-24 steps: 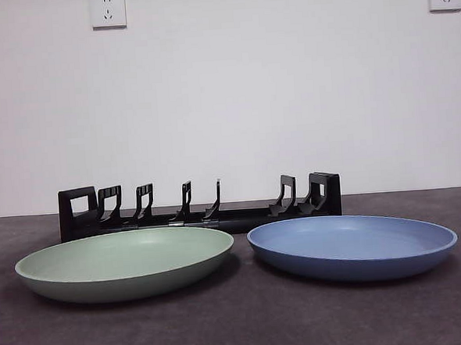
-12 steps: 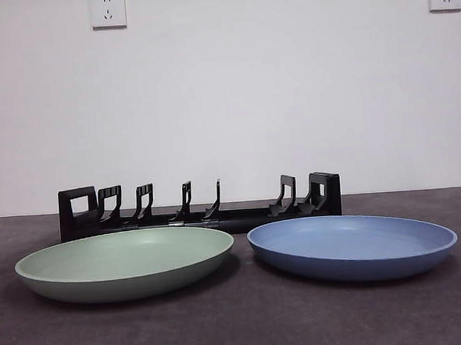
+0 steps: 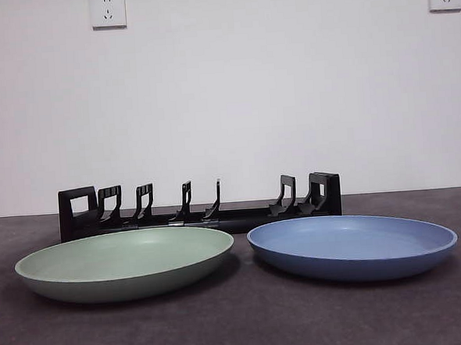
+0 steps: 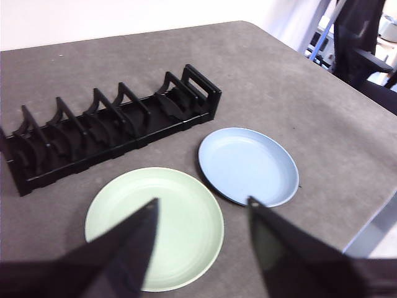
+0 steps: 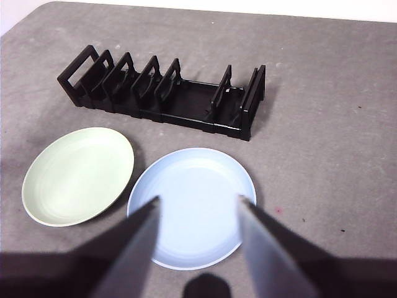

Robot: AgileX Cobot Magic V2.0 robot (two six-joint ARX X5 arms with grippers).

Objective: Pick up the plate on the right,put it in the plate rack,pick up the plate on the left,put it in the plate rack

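Grey table (image 3: pixel 240 328), front view: green plate (image 3: pixel 125 262) left, blue plate (image 3: pixel 352 245) right, flat, side by side with a small gap, black rack (image 3: pixel 200 206) just behind, slots bare; two wall sockets (image 3: pixel 108 9) up top, no arm visible. Left wrist view: left gripper (image 4: pixel 201 214) spread wide, holding nothing, high over the green plate (image 4: pixel 155 226); jaws cover part of its rim. Right wrist view: right gripper (image 5: pixel 197 208) spread too, above the blue plate (image 5: pixel 192 206), rack (image 5: pixel 166 92) beyond; a dark blob at the bottom edge is unclear.
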